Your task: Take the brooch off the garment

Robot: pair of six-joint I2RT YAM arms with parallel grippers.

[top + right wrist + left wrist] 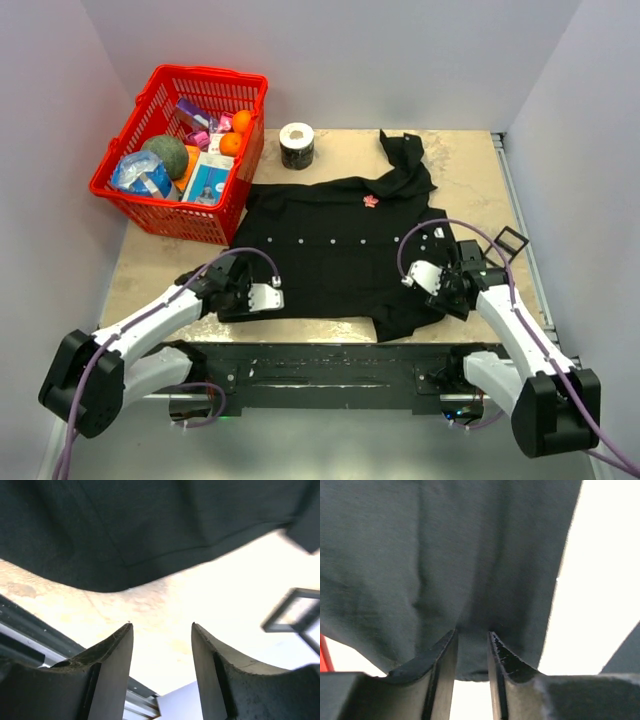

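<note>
Left hand [471, 631] opens over black cloth shirt [445, 555] hem; I see right hand [161, 625] open; red plastic basket [150, 216] just beside shirt.

The garment [330, 250] is plain black, greyer and flat-toned up close in the left wrist view; a row of small white buttons [328, 241] dots it from nine to three o'clock; the brooch [371, 201], at one o'clock on the cloth, is reddish-pink; the table [150, 265] is mottled tan; at ten o'clock the basket [170, 215] is bright red, holding two oranges [241, 121], a dull green melon [166, 154] and a blue-and-white bag [140, 175]; at twelve o'clock the roll [297, 146] is white on top with a black band; the arms [150, 320] are white with black joints and purple cables [255, 253].
</note>
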